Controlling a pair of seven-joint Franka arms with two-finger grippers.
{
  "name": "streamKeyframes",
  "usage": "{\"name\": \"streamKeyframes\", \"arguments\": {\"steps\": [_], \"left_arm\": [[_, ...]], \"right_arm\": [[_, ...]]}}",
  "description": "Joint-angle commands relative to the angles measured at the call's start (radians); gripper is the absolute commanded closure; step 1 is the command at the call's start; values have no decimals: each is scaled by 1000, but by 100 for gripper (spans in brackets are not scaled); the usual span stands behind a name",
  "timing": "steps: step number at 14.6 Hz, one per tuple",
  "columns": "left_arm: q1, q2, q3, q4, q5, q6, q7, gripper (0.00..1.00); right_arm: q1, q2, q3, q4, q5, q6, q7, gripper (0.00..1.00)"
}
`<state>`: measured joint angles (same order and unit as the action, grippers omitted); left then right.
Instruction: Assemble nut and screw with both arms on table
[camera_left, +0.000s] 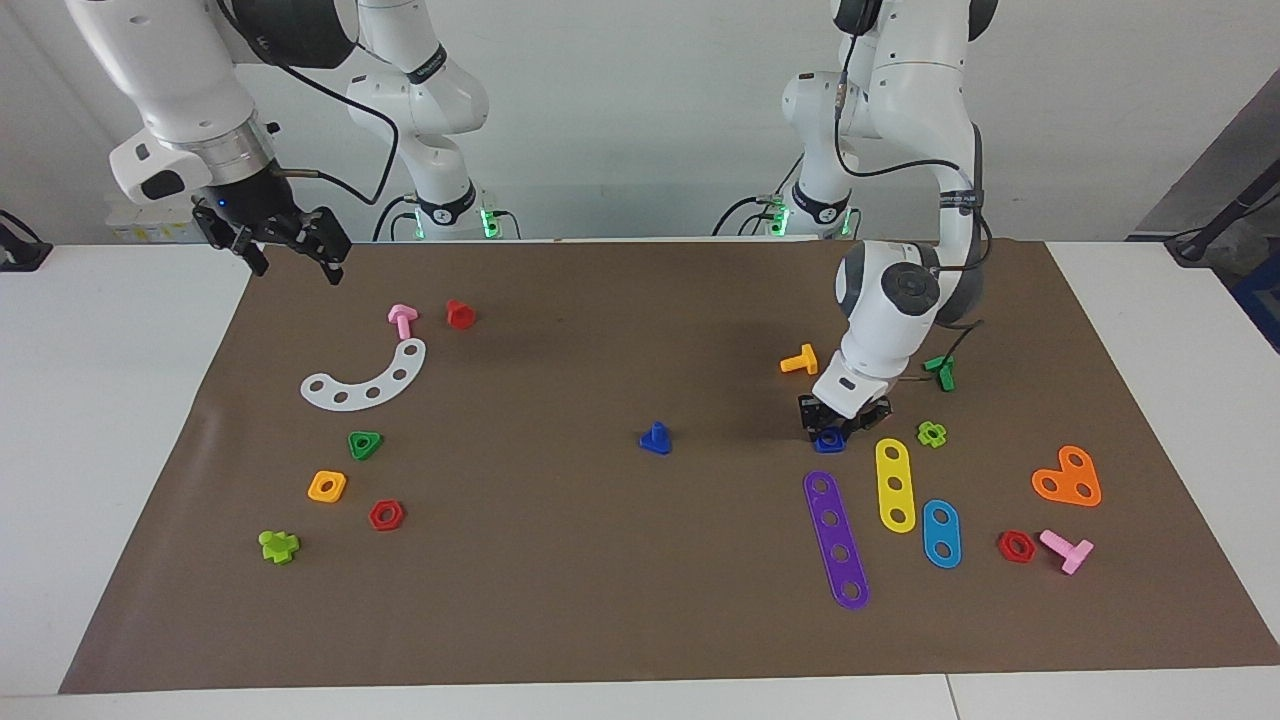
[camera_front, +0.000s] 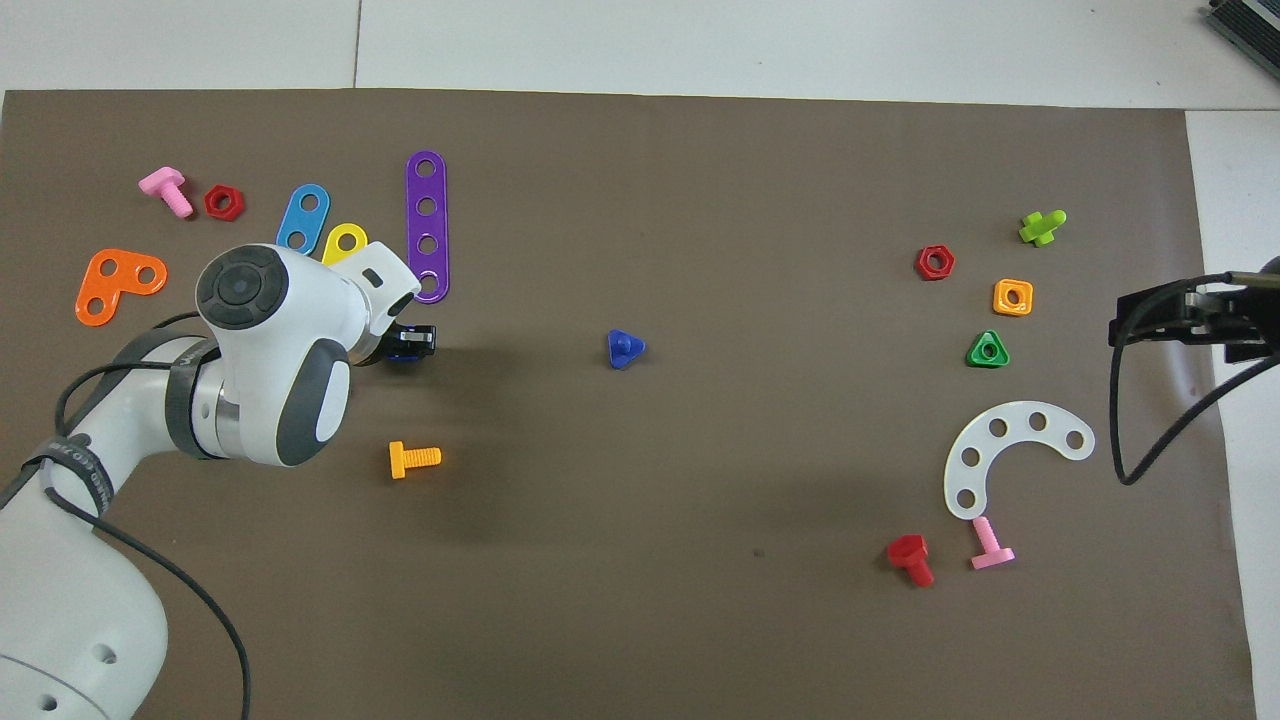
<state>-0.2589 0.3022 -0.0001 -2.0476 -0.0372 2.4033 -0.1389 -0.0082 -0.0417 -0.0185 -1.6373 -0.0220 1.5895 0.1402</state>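
Note:
The dark-blue nut (camera_left: 830, 439) lies on the brown mat (camera_left: 640, 600) of the table, toward the left arm's end, by the near end of a purple strip. My left gripper (camera_left: 838, 428) is down at the mat right on the nut, which shows as a blue patch under the hand in the overhead view (camera_front: 402, 353). The dark-blue screw (camera_left: 655, 438) stands head down mid-mat, shaft up, also in the overhead view (camera_front: 624, 348). My right gripper (camera_left: 292, 258) is open and empty, raised over the mat's edge at the right arm's end, where the arm waits.
Around the left gripper lie an orange bolt (camera_left: 800, 361), a green bolt (camera_left: 941, 372), a purple strip (camera_left: 836, 539), a yellow strip (camera_left: 895, 484) and a lime cross nut (camera_left: 931, 434). Toward the right arm's end lie a white arc plate (camera_left: 365, 379), a pink bolt, a red bolt and several nuts.

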Motion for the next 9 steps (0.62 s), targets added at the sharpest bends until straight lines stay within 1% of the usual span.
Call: {"name": "streamKeyframes", "arguments": {"steps": [1,2,4,6,8,9], "left_arm": [[-16,-2,11,12,-15,-7,-7,68],[-17,0,11,39,-16,-30,-10,68],[-51,23,11,127,-16,-125,-62,68],[-101,38,11,193,-16,-191,-161,68],[-167,47,12,248,-16,-226,-276,68],[-192,66,12,286,-16,-240,-321,68]], "right_arm": [[-7,-17,3,-21,19,18,-11,0],[-7,-17,3,-21,19,18,-11,0],[-7,-17,3,-21,19,18,-11,0],[-7,-17,3,-21,19,18,-11,0],[-7,-17,3,-21,19,18,-11,0],[-7,-17,3,-21,19,18,-11,0]]}}
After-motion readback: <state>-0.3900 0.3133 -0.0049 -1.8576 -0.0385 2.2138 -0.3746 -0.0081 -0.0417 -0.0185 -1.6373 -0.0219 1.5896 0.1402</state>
